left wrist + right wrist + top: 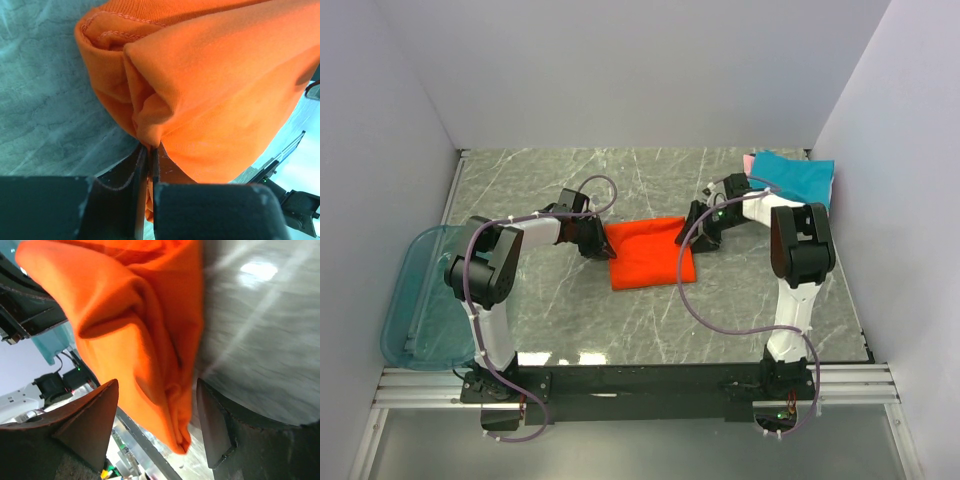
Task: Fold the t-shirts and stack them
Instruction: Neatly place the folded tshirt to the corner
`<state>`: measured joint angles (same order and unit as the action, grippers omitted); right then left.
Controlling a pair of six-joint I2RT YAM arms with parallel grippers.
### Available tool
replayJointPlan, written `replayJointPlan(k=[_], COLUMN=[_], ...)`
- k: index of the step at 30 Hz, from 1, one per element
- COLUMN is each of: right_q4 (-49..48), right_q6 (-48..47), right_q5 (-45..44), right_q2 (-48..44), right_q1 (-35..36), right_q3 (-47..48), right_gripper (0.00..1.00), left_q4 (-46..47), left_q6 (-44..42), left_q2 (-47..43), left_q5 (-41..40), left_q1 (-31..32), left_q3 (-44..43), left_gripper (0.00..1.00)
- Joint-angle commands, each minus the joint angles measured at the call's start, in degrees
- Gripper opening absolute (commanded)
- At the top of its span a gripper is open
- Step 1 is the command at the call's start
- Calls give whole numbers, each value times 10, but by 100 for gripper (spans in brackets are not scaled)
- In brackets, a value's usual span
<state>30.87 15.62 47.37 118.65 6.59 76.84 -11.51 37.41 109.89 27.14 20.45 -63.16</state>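
The orange-red t-shirt (651,251) lies folded into a rectangle in the middle of the marble table. My left gripper (601,243) is at its left edge, shut on a pinch of the orange cloth (150,112). My right gripper (692,233) is at the shirt's right edge, open, its jaws standing apart on either side of a fold of the orange cloth (150,350). A teal folded shirt (796,176) lies on a pink one (749,162) at the back right corner.
A translucent blue-green plastic bin (420,300) sits at the left edge of the table, beside the left arm's base. White walls close in the table on three sides.
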Motion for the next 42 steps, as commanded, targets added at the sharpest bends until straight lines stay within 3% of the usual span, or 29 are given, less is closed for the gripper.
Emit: replayJointPlan(k=[1, 8, 15, 20, 23, 25, 27, 30, 36, 42], right_q4=[-23, -48, -64, -78, -80, -75, -54, -8, 122, 211], right_q6=[-5, 2, 13, 21, 26, 24, 10, -18, -108, -150], right_q5=[-28, -37, -34, -42, -45, -49, -61, -77, -119, -239], right_q2=[26, 40, 50, 35, 19, 7, -3, -9, -5, -2], right_q1=[32, 54, 81, 84, 83, 82, 82, 77, 43, 2], right_q3=[4, -3, -3, -7, -2, 10, 30, 56, 135, 213], right_gripper=[71, 68, 54, 25, 9, 0, 0, 0, 0, 0], left_q4=[-31, -28, -29, -28, -28, -28, -33, -43, -73, -90], left_q6=[-33, -39, -44, -45, -40, -37, -32, -30, -39, -58], left_q2=[29, 30, 34, 31, 24, 21, 16, 6, -28, -59], left_q5=[-30, -24, -17, -17, -20, -23, -27, -32, -39, -41], left_q1=[2, 1, 2, 1, 1, 1, 1, -2, -18, -36], left_q3=[6, 18, 14, 15, 9, 2, -9, -22, -41, -30], left_gripper=[5, 5, 5, 10, 23, 39, 52, 60, 65, 66])
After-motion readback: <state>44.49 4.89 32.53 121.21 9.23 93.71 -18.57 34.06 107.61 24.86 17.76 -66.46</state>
